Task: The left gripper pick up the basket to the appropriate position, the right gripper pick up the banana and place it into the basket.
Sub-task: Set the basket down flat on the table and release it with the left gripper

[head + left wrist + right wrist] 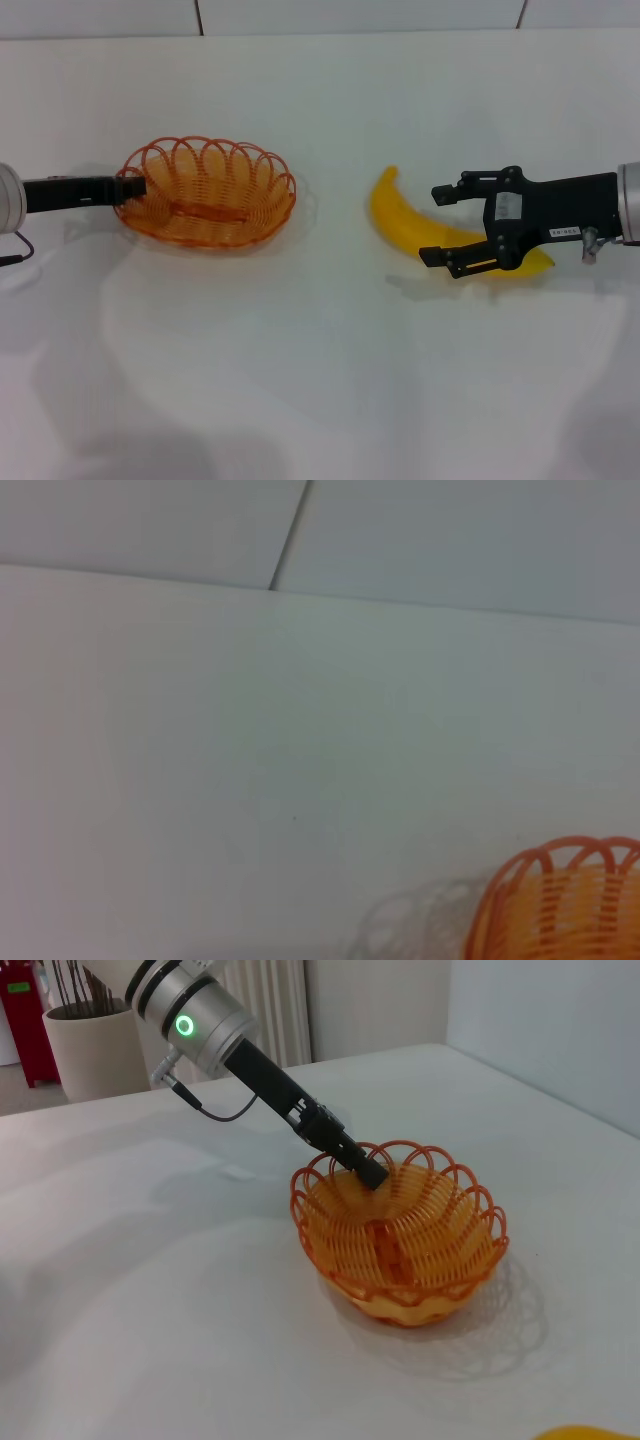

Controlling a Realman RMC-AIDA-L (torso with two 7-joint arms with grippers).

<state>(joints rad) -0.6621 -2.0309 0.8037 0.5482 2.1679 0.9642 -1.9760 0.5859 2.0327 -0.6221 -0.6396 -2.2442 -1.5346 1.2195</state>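
Note:
The orange wire basket (215,200) sits left of centre on the white table. My left gripper (130,187) is at its left rim, shut on the looped edge; the right wrist view shows its fingers (362,1170) clamped over the rim of the basket (420,1250). A corner of the basket (560,900) shows in the left wrist view. The yellow banana (398,218) lies right of centre. My right gripper (440,224) is open and low, with one finger above the banana's right half. A sliver of banana (585,1432) shows in the right wrist view.
The white table (320,360) stretches bare in front and between basket and banana. A tiled wall (300,15) runs behind it. Beyond the table in the right wrist view stand a beige pot (95,1050) and a red object (20,1010).

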